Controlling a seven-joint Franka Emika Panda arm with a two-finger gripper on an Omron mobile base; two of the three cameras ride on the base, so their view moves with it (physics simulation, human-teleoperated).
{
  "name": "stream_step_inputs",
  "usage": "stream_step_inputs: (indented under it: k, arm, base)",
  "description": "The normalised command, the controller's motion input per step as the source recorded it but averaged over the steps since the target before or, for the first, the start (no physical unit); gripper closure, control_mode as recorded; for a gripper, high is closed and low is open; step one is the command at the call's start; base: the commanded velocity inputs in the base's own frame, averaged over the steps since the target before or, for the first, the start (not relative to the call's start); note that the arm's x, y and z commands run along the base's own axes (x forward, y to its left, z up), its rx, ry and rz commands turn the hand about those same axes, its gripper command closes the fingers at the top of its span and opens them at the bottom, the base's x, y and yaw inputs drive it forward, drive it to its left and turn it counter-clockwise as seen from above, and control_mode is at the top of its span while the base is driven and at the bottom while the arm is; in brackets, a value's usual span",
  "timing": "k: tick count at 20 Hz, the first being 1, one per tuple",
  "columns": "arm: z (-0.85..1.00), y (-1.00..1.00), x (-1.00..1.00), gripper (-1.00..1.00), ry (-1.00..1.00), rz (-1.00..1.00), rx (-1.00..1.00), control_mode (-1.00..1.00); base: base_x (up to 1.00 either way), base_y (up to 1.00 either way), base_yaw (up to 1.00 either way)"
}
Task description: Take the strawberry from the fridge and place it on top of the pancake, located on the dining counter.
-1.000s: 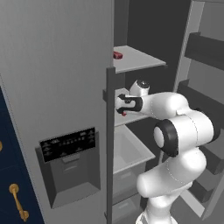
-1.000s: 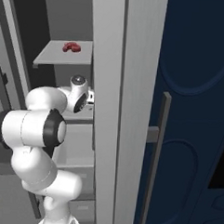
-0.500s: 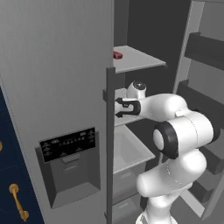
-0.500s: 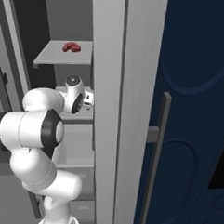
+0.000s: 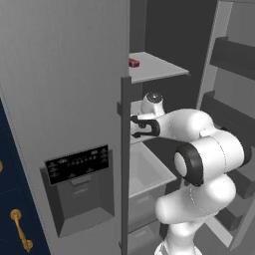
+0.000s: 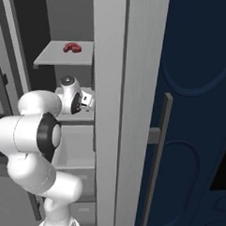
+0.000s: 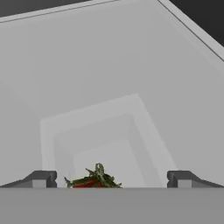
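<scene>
Reaching into the open fridge (image 5: 74,89), the white arm (image 5: 199,149) bent forward from the lower right of the left base view. Its pincer (image 5: 135,126) sat just behind the edge of the left door, below the upper shelf (image 5: 157,67) and level with a lower shelf. The dark fingers (image 5: 142,121) stood apart, with nothing seen between them. A dark-red blocky item (image 5: 133,63) lay on the upper shelf near the door edge. A black dispenser panel (image 5: 77,159) was set in the left door, and a gold handle (image 5: 20,229) showed on the navy cabinet at the lower left. A grey drawer bin (image 5: 147,174) sat below the hand.

From the right base view, the arm (image 6: 34,134) rose at the lower left, and its wrist (image 6: 71,94) pointed into the fridge behind the tall grey door edge (image 6: 110,110). The dark-red item (image 6: 71,47) rested on the upper shelf (image 6: 61,56), well above the hand. The pincer itself was hidden behind the door edge.

From the hand view, the two finger tips (image 7: 41,178) stood wide apart, released and empty. The strawberry (image 7: 94,179), red with green leaves, lay between them at the bottom edge, nearer the left tip. Neither tip touched it.
</scene>
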Motion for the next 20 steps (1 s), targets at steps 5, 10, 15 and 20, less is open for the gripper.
stream_step_inputs:
  k: [5, 10, 15, 20]
  arm:
    - [0.08, 0.00, -0.15, -1.00, 0.00, -0.03, 0.00, -1.00]
    - [0.00, -0.02, -0.27, -1.00, 0.00, 0.00, 0.00, -1.00]
    - [0.00, 0.00, 0.07, -1.00, 0.00, 0.00, 0.00, -1.00]
    - [0.00, 0.01, 0.20, -1.00, 0.00, 0.00, 0.00, -1.00]
  base:
    - [0.00, 0.00, 0.00]
    - [0.00, 0.00, 0.00]
    - [0.00, 0.00, 0.00]
    - [0.00, 0.00, 0.00]
